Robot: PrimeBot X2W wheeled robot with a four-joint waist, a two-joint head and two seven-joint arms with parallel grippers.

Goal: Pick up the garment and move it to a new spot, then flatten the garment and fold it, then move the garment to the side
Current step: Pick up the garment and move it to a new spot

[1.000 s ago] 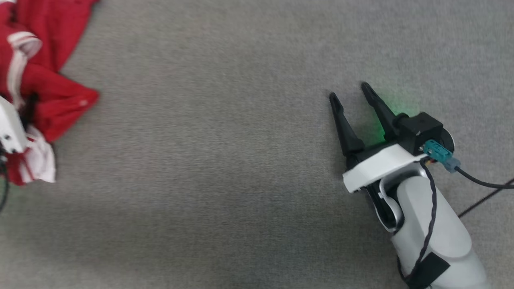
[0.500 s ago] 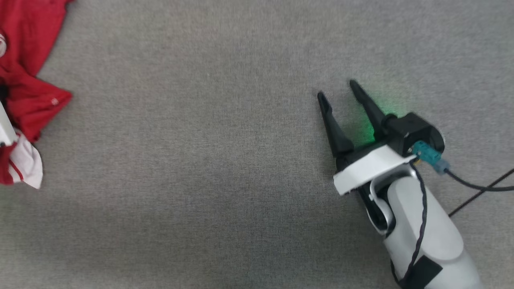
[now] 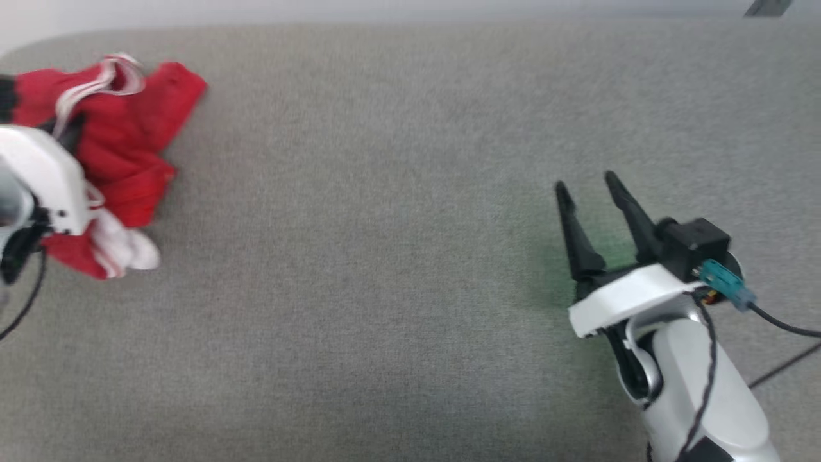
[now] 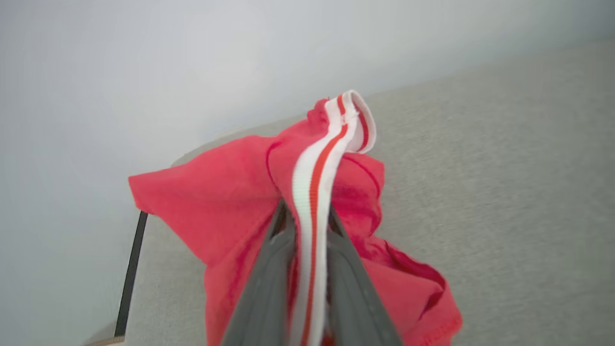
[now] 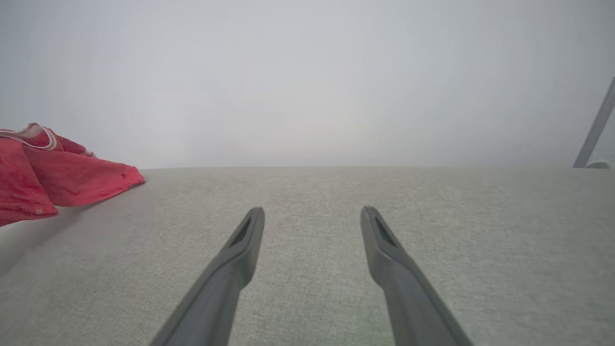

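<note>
- The garment [image 3: 122, 160] is pictured as a crumpled red heap at the far left of the gray surface [image 3: 385, 256] in the head view, close to the back edge.
- The left gripper [image 4: 307, 211] is shown clamped on the garment. In the left wrist view its two dark fingers are pressed together on a band of red-and-white striped trim [image 4: 314, 182], which is curled over beyond the tips.
- Red cloth is draped on both sides of those fingers.
- In the right wrist view the heap's edge is seen raised off the surface, with a shadow cast beneath it.
- A white sleeve end [image 3: 122, 247] is seen at the near side of the heap, just beside the left arm's white housing [image 3: 45, 179].
- The right gripper [image 3: 585, 181] is held well apart from the garment, at the right of the head view. Its fingers are spread wide, with nothing between them, over bare surface.
- A teal connector [image 3: 721, 282] and a black cable [image 3: 782, 327] are seen at the right wrist.
- A pale wall [image 5: 307, 72] is seen behind the surface.
</note>
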